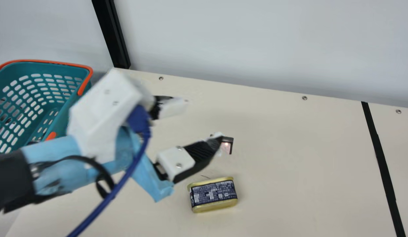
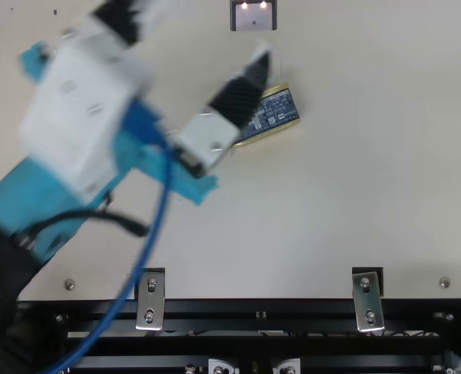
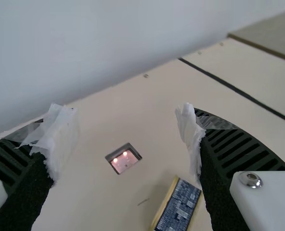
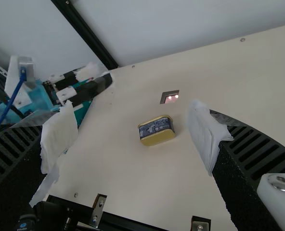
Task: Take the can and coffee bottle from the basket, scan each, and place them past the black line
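Left arm comes in from the lower left of main view, out over the counter (image 1: 289,164), blue-taped wrist angled across, blue cable (image 1: 125,177) trailing off it. Left tool (image 1: 203,120) is spread wide, nothing between the fingers; one fingertip overlaps the edge of the scanner window (image 1: 227,144) in main view. Right tool (image 4: 133,130) also spread, nothing gripped, pointed out over the counter; right wrist view has the can beyond the gap between its fingers. Can (image 1: 213,195) lies on the counter near the scanner window, dark label facing up, gold edges, well apart from the black line (image 1: 378,148). Main view gives the whole can, plus the teal basket (image 1: 46,61) with orange rim and the black post (image 1: 112,36) by the wall (image 1: 223,39). Top view has a left finger covering part of the can, and adds the metal brackets (image 2: 367,300) along the black rail (image 2: 254,304). Left wrist view adds a brown-edged grey panel (image 3: 272,33) past the black line. Right wrist view catches left arm from across the counter, over by the basket.
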You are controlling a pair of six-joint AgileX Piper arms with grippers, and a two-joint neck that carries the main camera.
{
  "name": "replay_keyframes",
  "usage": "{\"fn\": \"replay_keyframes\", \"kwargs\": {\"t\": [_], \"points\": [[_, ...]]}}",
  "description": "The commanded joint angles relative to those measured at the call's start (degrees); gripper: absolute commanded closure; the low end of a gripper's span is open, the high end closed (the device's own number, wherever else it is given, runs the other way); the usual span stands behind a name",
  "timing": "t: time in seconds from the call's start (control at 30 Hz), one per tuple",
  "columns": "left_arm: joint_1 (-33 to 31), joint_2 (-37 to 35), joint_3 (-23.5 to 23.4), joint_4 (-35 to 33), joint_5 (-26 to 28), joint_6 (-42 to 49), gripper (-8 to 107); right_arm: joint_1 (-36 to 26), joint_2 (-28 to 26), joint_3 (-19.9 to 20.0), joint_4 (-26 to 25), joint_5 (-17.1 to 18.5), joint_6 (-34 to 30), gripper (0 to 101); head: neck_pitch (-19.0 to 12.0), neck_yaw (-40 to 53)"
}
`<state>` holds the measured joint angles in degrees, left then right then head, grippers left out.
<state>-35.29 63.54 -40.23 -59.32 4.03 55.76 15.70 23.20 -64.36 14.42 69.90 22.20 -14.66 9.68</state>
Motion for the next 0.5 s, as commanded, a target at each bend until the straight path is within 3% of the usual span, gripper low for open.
{"fn": "replay_keyframes", "kwargs": {"t": [0.0,0.2,0.47], "points": [[0.00,0.00,0.00,0.00,0.00,0.00,9,0.00,0.00,0.00,0.00,0.00,0.00,0,-0.29,-0.04],[-0.50,-4.74,3.05,-1.31,-10.19,-1.17,9,0.00,0.00,0.00,0.00,0.00,0.00,0,-0.29,-0.04],[1.27,-2.13,3.22,7.20,-12.54,-4.36,9,3.38,3.50,0.20,-1.03,-1.88,-0.36,0,-0.29,-0.04]]}}
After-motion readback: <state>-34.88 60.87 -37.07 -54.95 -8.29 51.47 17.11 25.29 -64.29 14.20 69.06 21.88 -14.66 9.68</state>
